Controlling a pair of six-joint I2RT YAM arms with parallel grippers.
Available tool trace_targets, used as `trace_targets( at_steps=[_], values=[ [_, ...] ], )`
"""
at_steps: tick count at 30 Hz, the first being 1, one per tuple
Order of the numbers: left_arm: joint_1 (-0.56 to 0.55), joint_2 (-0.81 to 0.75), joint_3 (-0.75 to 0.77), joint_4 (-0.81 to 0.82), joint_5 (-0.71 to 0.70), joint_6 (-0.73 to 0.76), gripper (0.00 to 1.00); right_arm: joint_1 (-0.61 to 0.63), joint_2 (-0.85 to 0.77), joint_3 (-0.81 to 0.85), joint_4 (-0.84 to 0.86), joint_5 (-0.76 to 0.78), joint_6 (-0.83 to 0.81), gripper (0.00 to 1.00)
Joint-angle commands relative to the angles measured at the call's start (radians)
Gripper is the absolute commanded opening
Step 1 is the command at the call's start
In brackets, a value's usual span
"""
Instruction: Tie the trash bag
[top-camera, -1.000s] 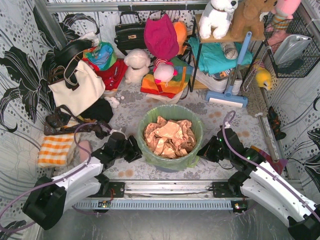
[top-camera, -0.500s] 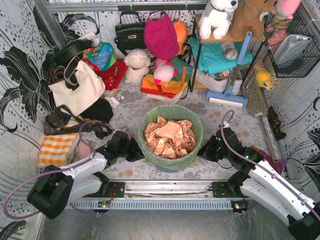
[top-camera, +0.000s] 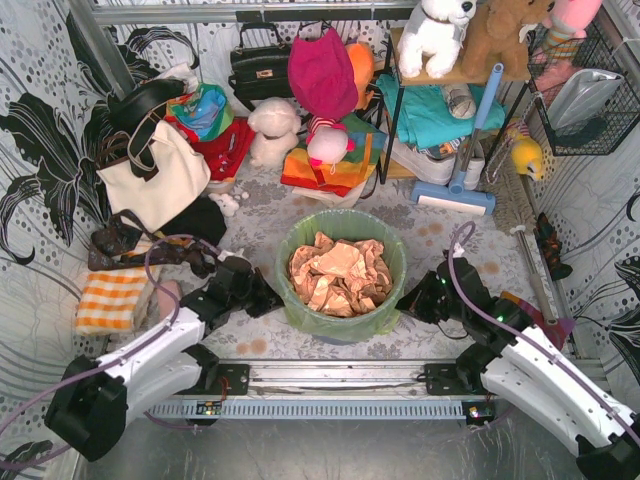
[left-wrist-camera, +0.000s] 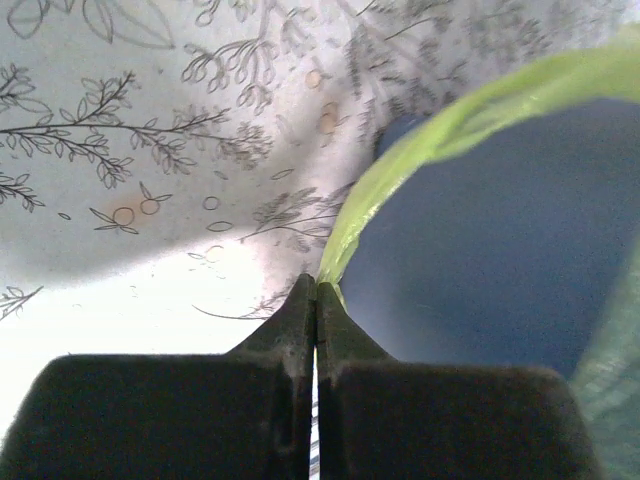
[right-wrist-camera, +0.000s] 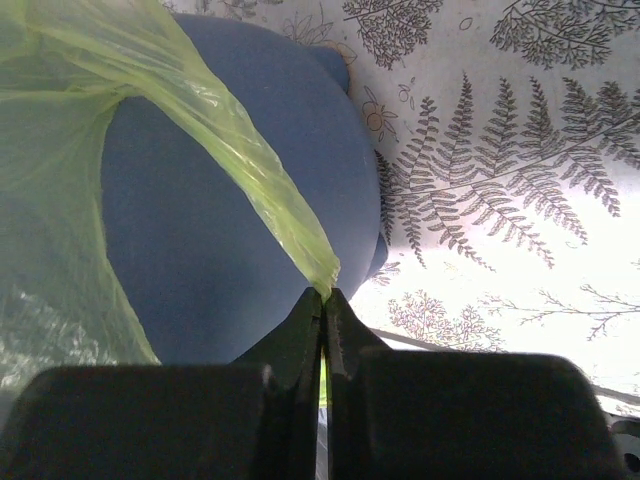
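Fern-printed cloth covers the tabletop (top-camera: 450, 235), and clutter is heaped along its far edge. From above, the blue-grey bin (top-camera: 338, 336) stands between the two arms. It is lined by the trash bag (top-camera: 345, 222), whose green rim folds over the bin's lip, and crumpled tan paper (top-camera: 338, 272) fills it. The left pincer (top-camera: 268, 298) sits at the bin's left side and the right pincer (top-camera: 406, 300) at its right side. A cream tote bag (top-camera: 160, 182) lies behind and left of the bin.

From the left wrist, the left pincer (left-wrist-camera: 316, 287) is pinched tight on a drawn-out strip of the trash bag (left-wrist-camera: 400, 165), beside the bin (left-wrist-camera: 480, 260).

From the right wrist, the right pincer (right-wrist-camera: 322, 297) is likewise clamped on a taut fold of the trash bag (right-wrist-camera: 230, 150), stretched across the bin (right-wrist-camera: 230, 230).
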Motion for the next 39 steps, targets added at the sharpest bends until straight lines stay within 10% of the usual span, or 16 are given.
trace_targets(
  at_steps=[1, 23, 39],
  values=[
    [-0.003, -0.088, 0.085, -0.122, -0.088, 0.019, 0.0, -0.004, -0.059, 0.023, -0.054, 0.065, 0.004, 0.0],
    [-0.003, -0.443, 0.447, -0.528, -0.227, 0.033, 0.0, -0.004, -0.323, 0.152, 0.037, 0.063, 0.061, 0.0],
    [-0.003, -0.511, 0.576, -0.436, -0.204, 0.028, 0.0, -0.004, -0.294, 0.217, 0.184, 0.035, 0.003, 0.0]
  ],
)
